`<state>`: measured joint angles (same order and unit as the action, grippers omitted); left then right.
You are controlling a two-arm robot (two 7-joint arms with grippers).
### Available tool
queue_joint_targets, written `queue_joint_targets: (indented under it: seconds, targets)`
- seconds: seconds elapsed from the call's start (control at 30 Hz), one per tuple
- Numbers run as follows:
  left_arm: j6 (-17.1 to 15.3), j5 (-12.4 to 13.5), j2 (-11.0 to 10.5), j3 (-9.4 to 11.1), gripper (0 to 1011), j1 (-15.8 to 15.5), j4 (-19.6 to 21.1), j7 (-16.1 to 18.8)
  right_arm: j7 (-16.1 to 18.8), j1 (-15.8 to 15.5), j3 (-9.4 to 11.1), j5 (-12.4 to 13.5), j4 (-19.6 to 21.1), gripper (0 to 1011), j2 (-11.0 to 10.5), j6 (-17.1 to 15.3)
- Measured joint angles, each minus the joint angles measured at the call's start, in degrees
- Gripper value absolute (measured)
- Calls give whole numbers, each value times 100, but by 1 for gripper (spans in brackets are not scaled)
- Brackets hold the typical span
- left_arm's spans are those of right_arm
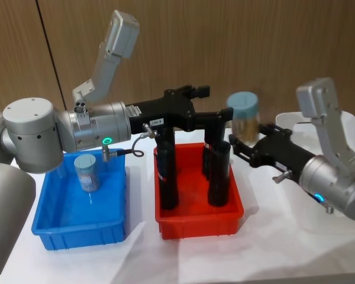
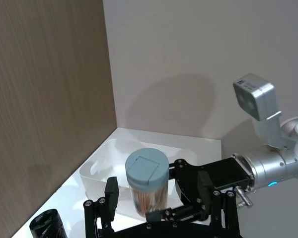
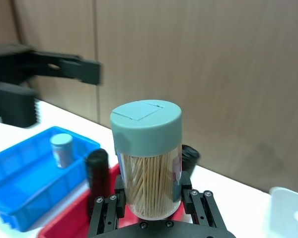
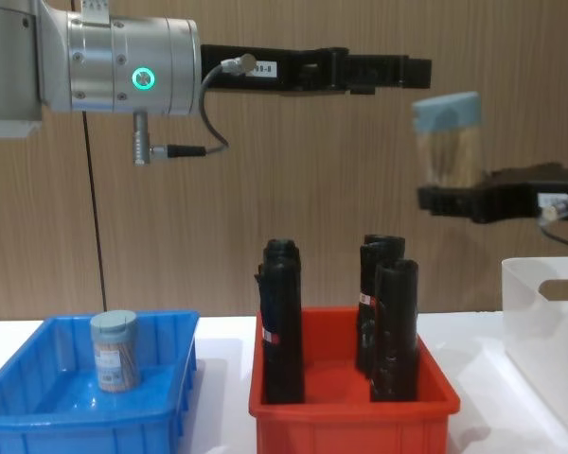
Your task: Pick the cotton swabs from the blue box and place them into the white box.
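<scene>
While the right gripper (image 3: 151, 201) clamps its fingers on the lower body of a clear cylindrical cotton swab jar with a grey-blue lid (image 3: 146, 148), that jar hangs upright in the air, at one o'clock from the red plastic bin (image 1: 198, 225) and nine o'clock from the translucent white box (image 4: 549, 359). The left gripper (image 1: 216, 105), fingers spread and empty, hovers at nine o'clock from the jar, near but apart. A second jar (image 1: 86, 173) stands in the shallow bright blue box (image 1: 77, 234), nine o'clock of the red bin, which holds tall black rolls (image 1: 167, 171). All bins rest on a white tabletop (image 1: 272, 248) before a wood-panelled wall (image 1: 254, 41).
</scene>
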<state>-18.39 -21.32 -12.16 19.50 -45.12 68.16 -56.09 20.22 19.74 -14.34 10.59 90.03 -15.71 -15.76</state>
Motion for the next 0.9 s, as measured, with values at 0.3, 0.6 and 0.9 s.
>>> queue_joint_targets:
  seconds: [0.3,0.6,0.9]
  targets:
    - [0,0,0,0,1000,0,0,0,-376,0,201,81,-339,622,-142,82]
    - [0,0,0,0,1000,0,0,0,-761,127,419,64,-816,622,-276,147]
    - [0,0,0,0,999,0,0,0,-1065,387,605,-91,-1536,622,-375,112]
